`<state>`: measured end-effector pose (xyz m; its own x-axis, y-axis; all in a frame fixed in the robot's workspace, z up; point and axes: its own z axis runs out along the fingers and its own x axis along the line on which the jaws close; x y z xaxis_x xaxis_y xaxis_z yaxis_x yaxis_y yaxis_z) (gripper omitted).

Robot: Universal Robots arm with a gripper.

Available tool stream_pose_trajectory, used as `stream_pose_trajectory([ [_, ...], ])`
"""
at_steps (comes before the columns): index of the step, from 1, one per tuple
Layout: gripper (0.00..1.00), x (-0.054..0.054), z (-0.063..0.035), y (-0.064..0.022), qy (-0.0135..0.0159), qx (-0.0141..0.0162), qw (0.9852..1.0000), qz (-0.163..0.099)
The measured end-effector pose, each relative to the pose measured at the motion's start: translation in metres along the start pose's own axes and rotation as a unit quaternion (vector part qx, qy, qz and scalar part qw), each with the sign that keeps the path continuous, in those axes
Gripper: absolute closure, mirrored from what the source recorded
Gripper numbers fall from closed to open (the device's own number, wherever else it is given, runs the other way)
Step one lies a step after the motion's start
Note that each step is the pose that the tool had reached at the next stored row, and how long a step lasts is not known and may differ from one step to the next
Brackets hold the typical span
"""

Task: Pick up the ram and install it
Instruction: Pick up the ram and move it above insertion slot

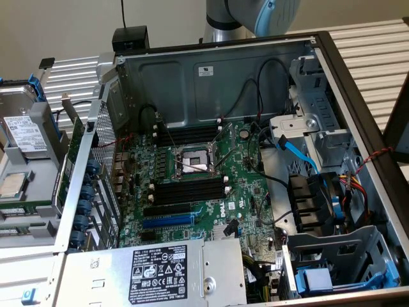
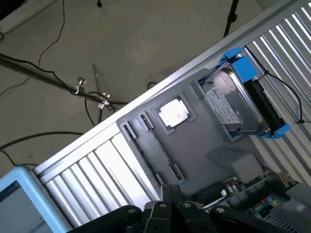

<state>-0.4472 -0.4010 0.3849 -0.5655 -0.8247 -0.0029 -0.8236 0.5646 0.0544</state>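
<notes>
End effector (image 2: 176, 206) shut above gray tray (image 2: 204, 145)

You are in a robot lab: an open computer case (image 1: 192, 77) lies on a ribbed metal table (image 1: 370, 38), a robot arm (image 1: 255, 13) stands by it, and cables (image 2: 39, 75) cross the bare floor (image 2: 146, 39).

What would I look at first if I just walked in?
The big open computer case grabs you first, with the green motherboard lying in its middle. Behind its far wall, at the top of the exterior view, stands the grey and blue robot arm. Beside the case, at the exterior view's left, a grey tray holds a hard drive in a blue bracket and a square chip.
</notes>
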Motion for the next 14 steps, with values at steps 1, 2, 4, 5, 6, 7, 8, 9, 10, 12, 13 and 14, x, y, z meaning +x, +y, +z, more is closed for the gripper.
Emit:
stream_pose_trajectory([
  [1,0.90,0.0000,0.0000,0.0000,0.0004,0.0000,1.0000,-0.009],
  [2,0.90,0.0000,0.0000,0.0000,0.0009,0.0001,0.9998,-0.018],
  [4,0.90,0.0000,0.0000,0.0000,0.0018,0.0002,0.9993,-0.036],
  [5,0.90,0.0000,0.0000,0.0000,0.0022,0.0003,0.9990,-0.045],
  [6,0.90,0.0000,0.0000,0.0000,0.0026,0.0003,0.9985,-0.054],
  [7,0.90,0.0000,0.0000,0.0000,0.0030,0.0005,0.9980,-0.064],
  [8,0.90,0.0000,0.0000,0.0000,0.0034,0.0006,0.9974,-0.073],
  [9,0.90,0.0000,0.0000,0.0000,0.0038,0.0008,0.9967,-0.081],
  [10,0.90,0.0000,0.0000,0.0000,0.0042,0.0010,0.9959,-0.090],
  [12,0.90,0.0000,0.0000,0.0000,0.0050,0.0017,0.9942,-0.108],
  [13,0.90,0.0000,0.0000,0.0000,0.0053,0.0021,0.9932,-0.116],
  [14,0.90,0.0000,0.0001,0.0000,0.0056,0.0028,0.9923,-0.124],
])
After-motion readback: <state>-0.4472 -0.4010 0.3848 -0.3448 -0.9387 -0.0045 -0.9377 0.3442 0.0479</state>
